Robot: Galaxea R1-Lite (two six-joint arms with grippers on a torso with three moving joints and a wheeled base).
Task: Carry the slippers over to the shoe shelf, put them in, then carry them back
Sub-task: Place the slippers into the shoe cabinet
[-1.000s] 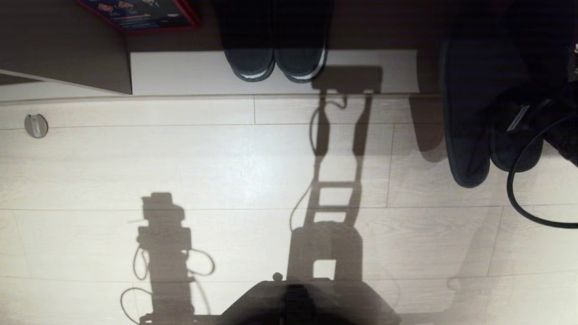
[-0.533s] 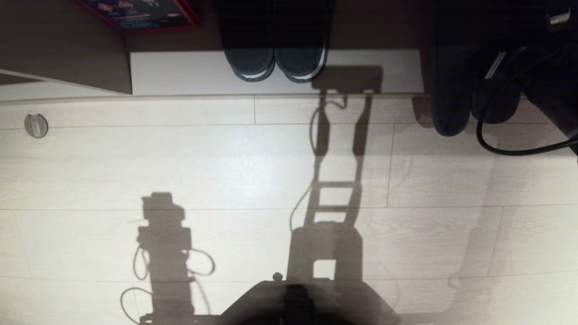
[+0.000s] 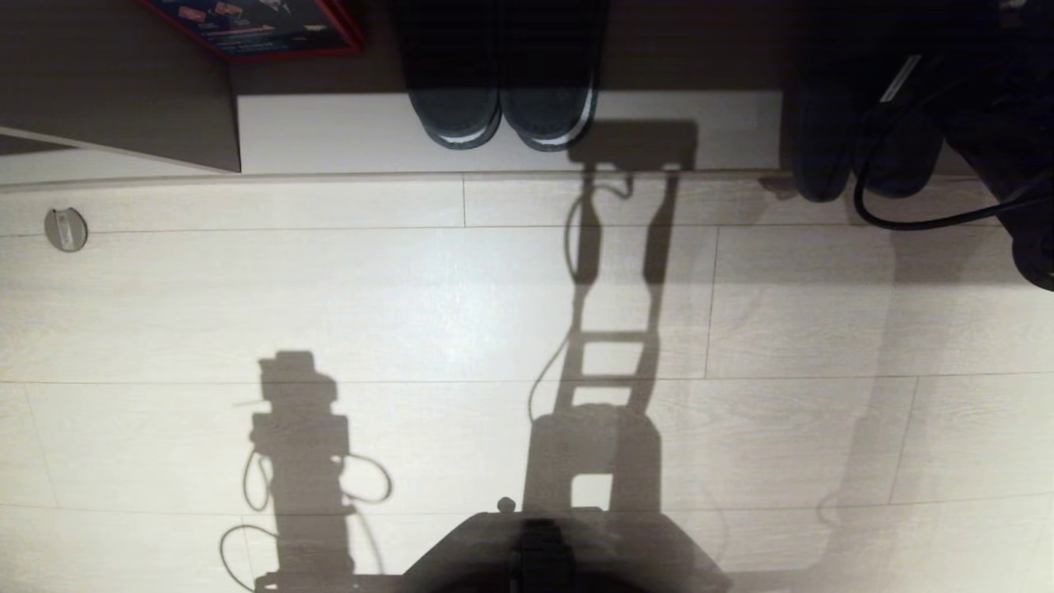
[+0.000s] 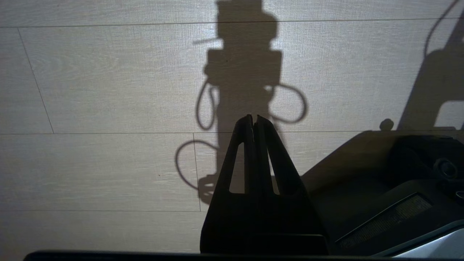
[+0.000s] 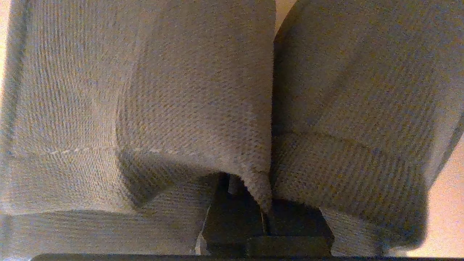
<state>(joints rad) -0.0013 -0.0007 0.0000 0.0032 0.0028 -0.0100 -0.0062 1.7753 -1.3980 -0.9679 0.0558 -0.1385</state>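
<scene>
The slate-grey fabric slippers (image 3: pixel 826 161) hang side by side at the far right of the head view, their near ends over the front edge of the shoe shelf (image 3: pixel 329 132). The rest of them lies in the shelf's shadow. In the right wrist view the slippers (image 5: pixel 181 90) fill the picture. My right gripper (image 5: pixel 266 208) is shut on the two inner band edges pressed together. The right arm (image 3: pixel 1000 123) reaches in from the right. My left gripper (image 4: pixel 253 117) is shut and empty, parked above the floor.
A darker pair with white-striped soles (image 3: pixel 502 115) stands on the shelf's pale base board. A red-edged box (image 3: pixel 255 25) lies further left beside an upright panel (image 3: pixel 123 91). A black cable (image 3: pixel 906 221) loops under the right arm. A round floor fitting (image 3: pixel 65 229) sits at the left.
My right arm has carried the slippers away from me toward the shelf; they now hang at its front edge instead of over the open floor. The left arm is still.
</scene>
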